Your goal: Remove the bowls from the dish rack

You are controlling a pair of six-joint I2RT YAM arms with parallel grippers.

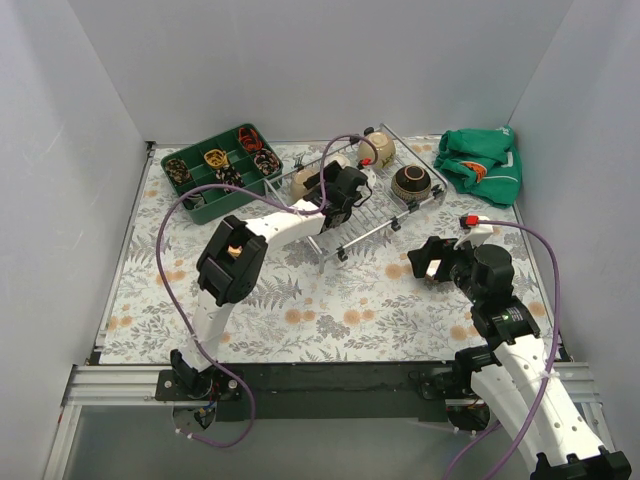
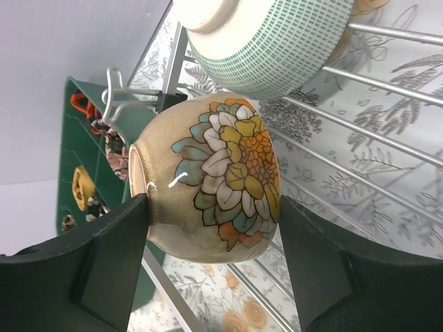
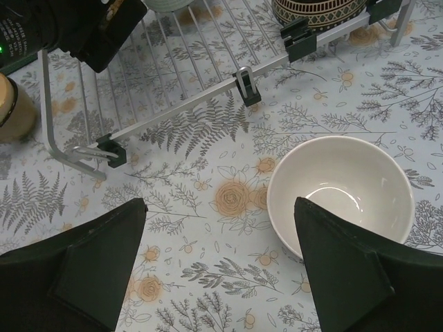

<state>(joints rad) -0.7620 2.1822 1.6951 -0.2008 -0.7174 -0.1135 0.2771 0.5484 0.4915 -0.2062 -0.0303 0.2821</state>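
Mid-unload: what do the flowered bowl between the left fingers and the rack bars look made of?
Flowered bowl: probably glazed ceramic; glossy tan surface, painted flower, paler bare foot ring. Dish rack bars: apparently metal wire; thin, silvery, dull sheen.

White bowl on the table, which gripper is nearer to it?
Right. The right gripper hovers open just above the white bowl; the left gripper is away in the dish rack, gripping the floral bowl.
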